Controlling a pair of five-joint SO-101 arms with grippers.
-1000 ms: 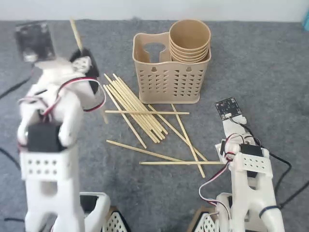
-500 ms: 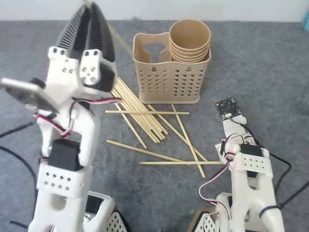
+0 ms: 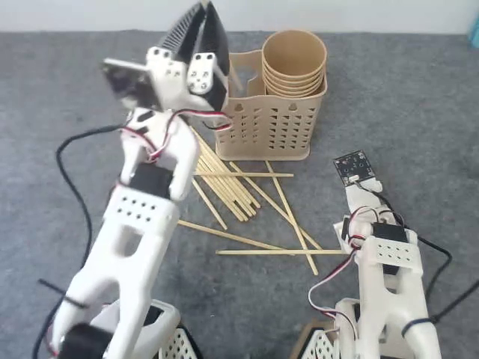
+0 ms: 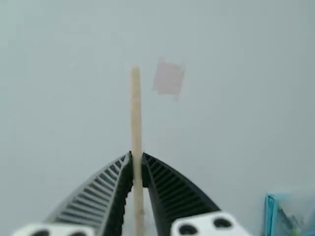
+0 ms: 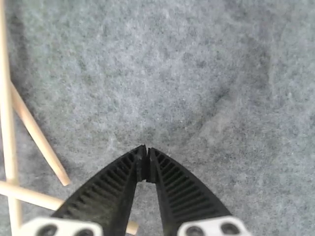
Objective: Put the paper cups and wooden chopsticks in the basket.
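Observation:
My left gripper [image 3: 203, 7] is raised high beside the left end of the tan basket [image 3: 262, 131], pointing up at the pale wall. It is shut on one wooden chopstick [image 4: 135, 113], which sticks out past the fingertips in the left wrist view [image 4: 137, 156]. A stack of paper cups [image 3: 294, 60] stands in the basket's right compartment. Several loose chopsticks [image 3: 217, 172] lie fanned on the grey mat in front of the basket. My right gripper [image 5: 146, 148] is shut and empty just above the mat, near chopstick ends [image 5: 37, 137].
The right arm [image 3: 382, 254] stands at the front right, its wrist camera board [image 3: 353, 167] level with the basket's right side. Grey mat [image 3: 404, 97] covers the table, with open room at the right and far left.
The left arm has swung right from the far left toward the basket, lifting the chopstick with it. The right arm has kept still.

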